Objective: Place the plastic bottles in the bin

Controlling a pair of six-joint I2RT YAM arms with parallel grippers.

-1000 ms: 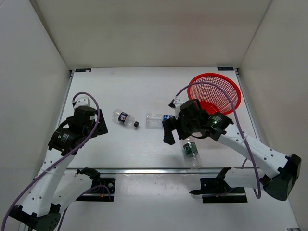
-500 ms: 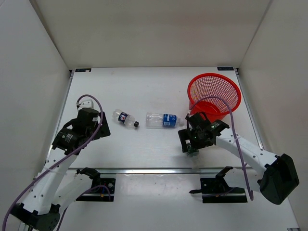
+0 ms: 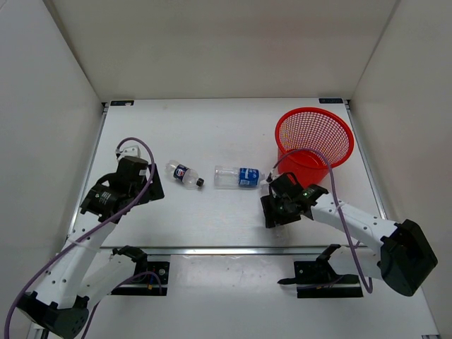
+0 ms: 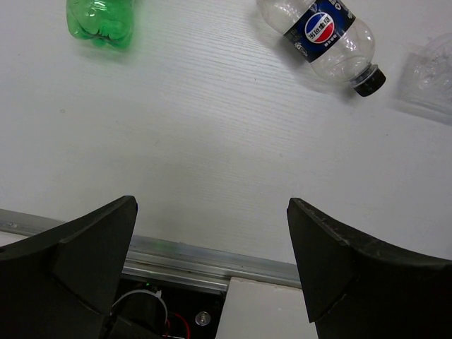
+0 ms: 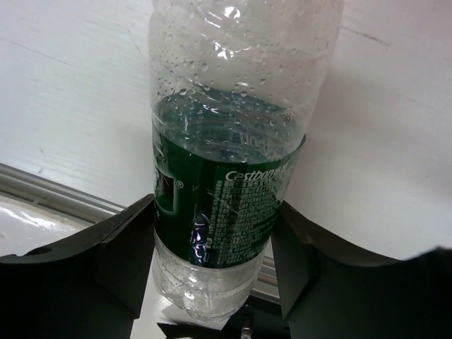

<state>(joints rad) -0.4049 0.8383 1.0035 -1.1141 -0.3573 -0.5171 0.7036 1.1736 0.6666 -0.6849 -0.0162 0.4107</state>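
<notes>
Because the right arm (image 3: 353, 219) covers it from above, the dark-green-labelled bottle (image 5: 226, 205) shows only in the right wrist view, its far end cropped; it lies on the table (image 3: 212, 127) by the near edge, apart from the bin (image 3: 315, 110), and the right fingers (image 5: 120, 261) clamp its label from both sides. The left fingers (image 4: 78, 254) stand wide apart, the half-cropped green bottle (image 4: 99, 21) and blue-red bottle (image 4: 326, 35) well beyond them.
</notes>
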